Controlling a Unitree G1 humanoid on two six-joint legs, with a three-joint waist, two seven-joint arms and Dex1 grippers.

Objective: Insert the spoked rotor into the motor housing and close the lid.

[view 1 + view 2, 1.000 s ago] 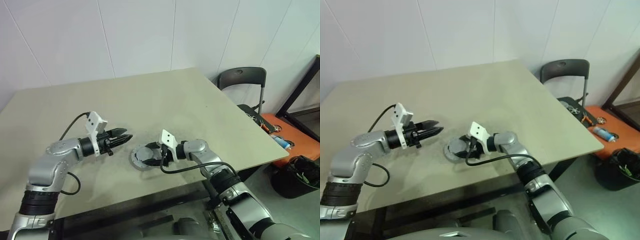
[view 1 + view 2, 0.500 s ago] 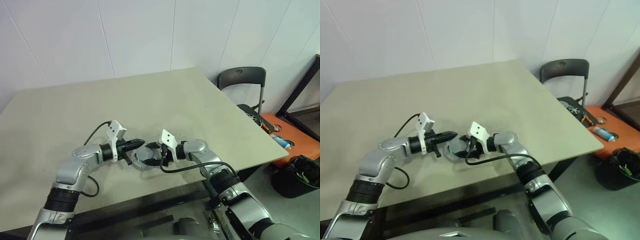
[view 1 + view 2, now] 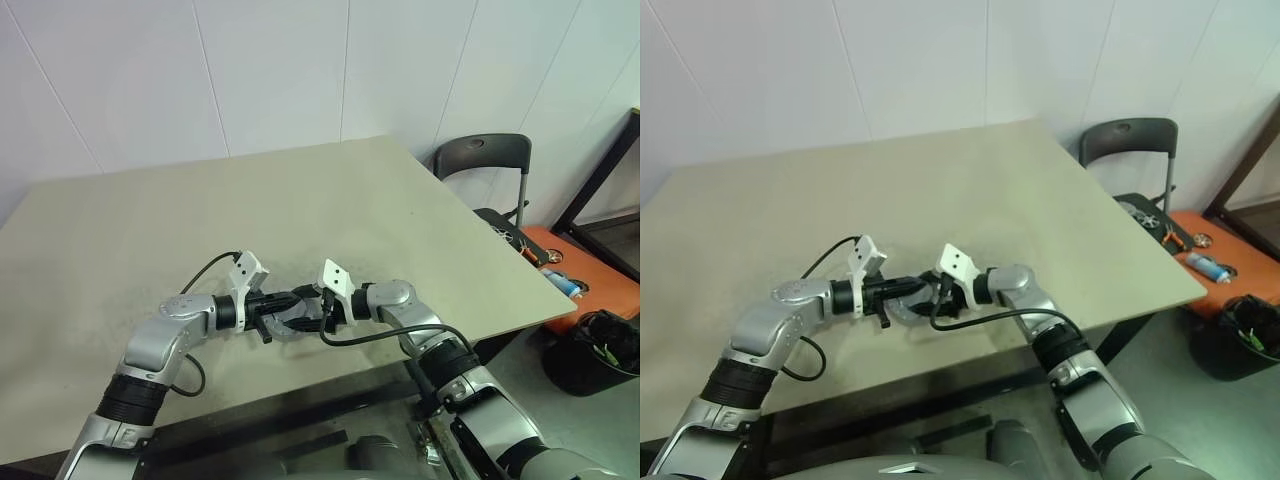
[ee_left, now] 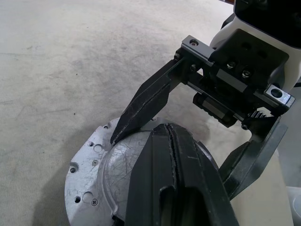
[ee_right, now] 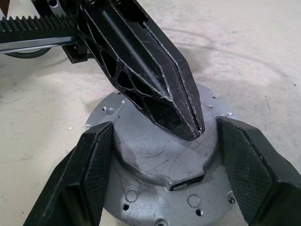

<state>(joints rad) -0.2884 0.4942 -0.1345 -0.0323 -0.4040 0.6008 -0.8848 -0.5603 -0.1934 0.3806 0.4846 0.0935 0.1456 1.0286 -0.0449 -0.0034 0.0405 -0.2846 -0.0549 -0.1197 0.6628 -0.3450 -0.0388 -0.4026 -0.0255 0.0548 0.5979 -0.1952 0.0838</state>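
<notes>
We see the lid (image 5: 155, 160) lying flat on the table (image 3: 330, 200) near its front edge, our right gripper (image 5: 162, 179) spread around its raised centre and our left gripper (image 4: 164, 136) clenched empty just above it.

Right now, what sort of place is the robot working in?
Probably a workshop or lab corner: a plain beige table against white panelled walls, a dark plastic chair, and a low orange bench with parts on it.
</notes>
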